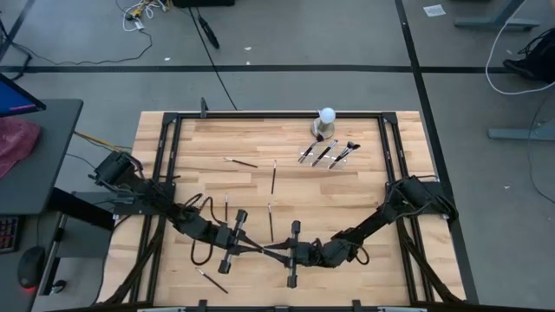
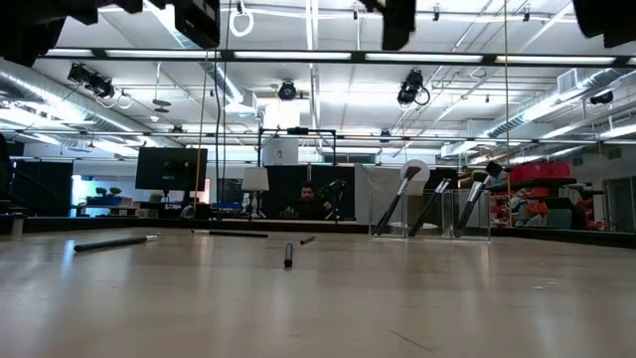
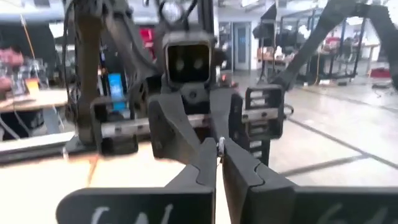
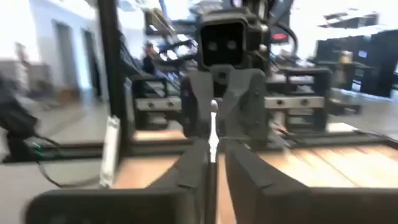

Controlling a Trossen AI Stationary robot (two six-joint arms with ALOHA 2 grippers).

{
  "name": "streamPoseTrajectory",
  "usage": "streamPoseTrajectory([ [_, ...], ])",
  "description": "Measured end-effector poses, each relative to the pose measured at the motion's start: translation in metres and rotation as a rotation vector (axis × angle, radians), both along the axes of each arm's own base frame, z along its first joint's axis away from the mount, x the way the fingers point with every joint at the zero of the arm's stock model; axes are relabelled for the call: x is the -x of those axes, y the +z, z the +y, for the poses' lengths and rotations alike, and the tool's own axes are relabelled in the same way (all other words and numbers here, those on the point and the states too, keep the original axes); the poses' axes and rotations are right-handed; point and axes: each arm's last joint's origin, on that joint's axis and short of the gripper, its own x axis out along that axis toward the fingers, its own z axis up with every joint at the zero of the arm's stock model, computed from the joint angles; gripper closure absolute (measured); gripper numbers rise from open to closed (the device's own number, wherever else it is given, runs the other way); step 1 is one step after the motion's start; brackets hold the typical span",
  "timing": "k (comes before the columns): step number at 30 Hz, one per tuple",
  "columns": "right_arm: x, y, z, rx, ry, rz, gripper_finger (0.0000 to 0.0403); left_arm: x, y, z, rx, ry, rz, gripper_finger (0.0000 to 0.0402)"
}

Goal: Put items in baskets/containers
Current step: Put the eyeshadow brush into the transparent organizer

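Front edge of the tabletop (image 1: pixel 364 195): the two dark arms meet nose to nose, wrist cameras facing each other, with one thin silver-handled brush (image 4: pixel 213 121) between them. The left gripper (image 3: pixel 219 145) is clamped tight on one end of that brush, its fingers pressed together around the slim silver tip. The right gripper (image 4: pixel 215 154) faces it from the other side, fingers narrowly parted with the handle standing in the gap; whether they touch it cannot be told. The brush is off the wood, near the middle of the front edge.

Just in front of the left arm, a stray dark brush (image 1: pixel 208 279) lies at an angle close to the front rim. A little farther in, a short brush (image 1: pixel 226 208) and a pale-tipped brush (image 1: pixel 270 221) lie roughly parallel, pointing away from the front; in the low view the latter shows almost end-on.

At mid-table, an upright-lying dark brush (image 1: pixel 274 176) sits well apart from a slanted brush (image 1: pixel 240 162) to its left.

Toward the far right of the wooden surface stands the clear tray (image 2: pixel 429 235), already holding several tray brushes (image 1: pixel 328 153) that lean against its walls, bristles up. Just behind it, at the far rim, is a white ball on a grey base (image 1: pixel 327 116).

Beyond the table, the low view takes in a workshop hall with ceiling lights, monitors and metal frames.
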Motion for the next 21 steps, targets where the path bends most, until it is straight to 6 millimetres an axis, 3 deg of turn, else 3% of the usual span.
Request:
streamPoseTrajectory([
  [5, 0.014, 0.010, 0.004, 0.031, -0.070, 0.195, 0.0279, -0.003, -0.013, 0.003, 0.007, 0.005, 0.134, 0.0392],
  [11, 0.033, 0.022, -0.013, -0.175, -0.019, 0.481, 0.0219, -0.011, -0.024, 0.018, 0.083, 0.096, 0.266, 0.0394],
  [16, 0.029, 0.012, -0.022, -0.230, 0.007, 0.576, 0.0195, -0.025, -0.024, 0.030, 0.119, 0.126, 0.345, 0.0394],
  [21, 0.019, -0.001, -0.033, -0.231, -0.034, 0.597, 0.0200, -0.042, -0.016, 0.032, 0.107, 0.098, 0.432, 0.0392],
])
